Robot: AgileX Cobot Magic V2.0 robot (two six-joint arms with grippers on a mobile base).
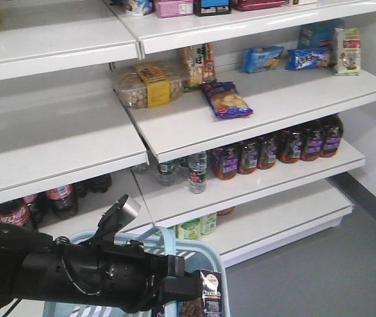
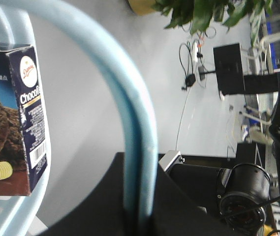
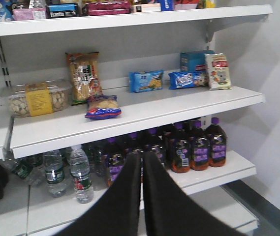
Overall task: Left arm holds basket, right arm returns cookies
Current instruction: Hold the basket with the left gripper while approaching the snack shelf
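My basket reads light blue with slotted sides; the cookies carton is dark navy with white lettering, a round white logo, a brown cookie picture and a barcode. I see the left arm matte black and the right gripper black, and past them white shelves carry bottles with purple caps and labels.

The left arm hides much of the basket, and the cookies are cropped below.

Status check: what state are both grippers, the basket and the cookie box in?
Light blue plastic slotted basket: held up by its handle.
Left black gripper: shut on that handle.
Right black gripper: shut, holding nothing.
Dark navy cookie carton: upright inside basket, ungrasped.
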